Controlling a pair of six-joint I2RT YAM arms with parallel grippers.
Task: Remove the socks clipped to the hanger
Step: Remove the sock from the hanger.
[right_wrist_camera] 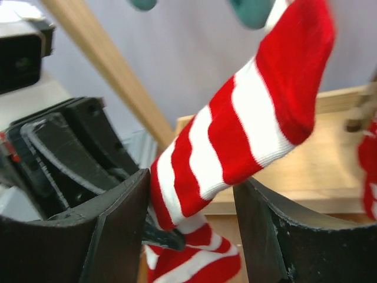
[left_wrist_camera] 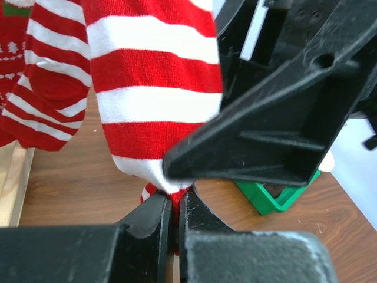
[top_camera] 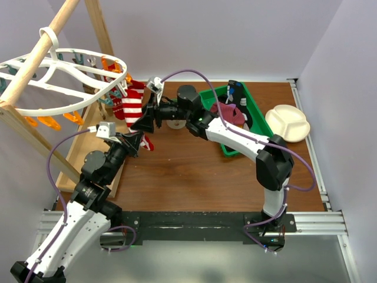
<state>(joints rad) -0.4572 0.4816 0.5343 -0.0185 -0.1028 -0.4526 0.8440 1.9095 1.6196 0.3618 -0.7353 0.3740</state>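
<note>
Striped sock (top_camera: pixel 132 109) hanging lengthwise down from the hanger (top_camera: pixel 76 105) at far left. Left gripper (left_wrist_camera: pixel 177 203) pinching it partway down, fingers pressed tight. Right gripper (right_wrist_camera: pixel 191 194) spread wide, straddling the sock higher up, not gripping. Left arm nearer; pull probably down and toward the near edge.

Pale lilac walls (top_camera: pixel 235 35) at twelve and three o'clock; brown wood-grain table (top_camera: pixel 194 171) mid-view; wooden pole frame (top_camera: pixel 23 73) at ten; even, soft light.
</note>
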